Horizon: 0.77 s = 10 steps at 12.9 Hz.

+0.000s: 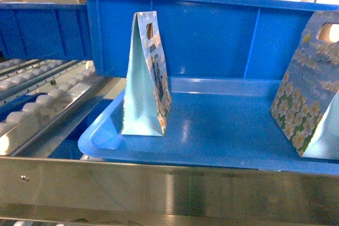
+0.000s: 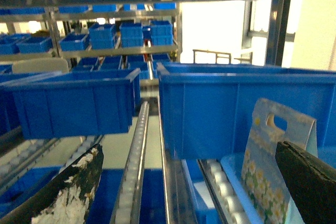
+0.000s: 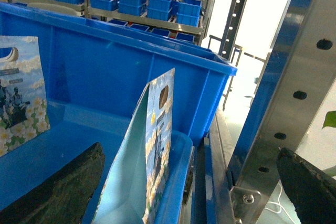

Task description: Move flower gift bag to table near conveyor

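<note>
You have two flower gift bags upright on the blue tray (image 1: 212, 146) in front of a blue bin (image 1: 222, 35): one bag (image 1: 147, 78) left of centre, the other (image 1: 310, 93) at the right edge. The conveyor (image 1: 37, 99) lies left of the tray. Left gripper (image 2: 189, 187) and right gripper (image 3: 194, 182) are both spread wide, grasping nothing.

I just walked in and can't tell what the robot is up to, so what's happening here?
Nothing is being held yet. Two flowered gift bags stand upright on a blue tray in the metal rack: one on the left, one at the right edge. Both tools are open, with the left tool near one bag and the right tool near the other. A big blue bin sits right behind the tray, and roller tracks run off to the left.
</note>
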Motion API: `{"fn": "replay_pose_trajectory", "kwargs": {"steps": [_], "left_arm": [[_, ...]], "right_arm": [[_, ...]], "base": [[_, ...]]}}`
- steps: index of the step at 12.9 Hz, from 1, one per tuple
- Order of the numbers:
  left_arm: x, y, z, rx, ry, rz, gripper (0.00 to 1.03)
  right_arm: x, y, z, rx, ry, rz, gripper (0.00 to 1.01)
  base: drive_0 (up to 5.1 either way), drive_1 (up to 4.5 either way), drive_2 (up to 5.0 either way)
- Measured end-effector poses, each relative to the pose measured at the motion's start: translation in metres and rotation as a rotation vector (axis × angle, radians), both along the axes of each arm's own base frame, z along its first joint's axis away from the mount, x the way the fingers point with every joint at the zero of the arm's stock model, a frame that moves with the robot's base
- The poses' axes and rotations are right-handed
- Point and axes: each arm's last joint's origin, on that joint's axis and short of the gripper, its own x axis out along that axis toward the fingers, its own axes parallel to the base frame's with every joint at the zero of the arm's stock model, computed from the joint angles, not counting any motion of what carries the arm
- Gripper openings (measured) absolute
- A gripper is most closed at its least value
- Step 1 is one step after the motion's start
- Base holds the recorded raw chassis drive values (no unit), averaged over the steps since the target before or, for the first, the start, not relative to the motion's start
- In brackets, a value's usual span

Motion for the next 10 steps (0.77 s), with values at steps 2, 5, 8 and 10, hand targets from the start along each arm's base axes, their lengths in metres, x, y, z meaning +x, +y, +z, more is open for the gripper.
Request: {"fn": "replay_pose_trajectory", "kwargs": {"steps": [2, 5, 8, 10], "left_arm": [[0.000, 0.000, -0.001, 0.000, 0.003, 0.000, 0.98], [0.000, 0.000, -0.001, 0.000, 0.003, 0.000, 0.98], [0.000, 0.000, -0.001, 0.000, 0.003, 0.000, 0.98], [0.000, 0.000, -0.001, 0.000, 0.003, 0.000, 0.98]], "right_arm": [[0.000, 0.000, 0.000, -0.003, -0.003, -0.003, 0.98], [0.014, 0.010, 0.017, -0.012, -0.026, 0.042, 0.98], [0.042, 0.025, 0.031, -0.050, -0.021, 0.059, 0.98], [0.068, 0.032, 0.040, -0.051, 0.002, 0.017, 0.98]], "base": [[0.0, 0.00, 0.0], [0.0, 0.00, 0.0], [0.0, 0.00, 0.0], [0.0, 0.00, 0.0]]}}
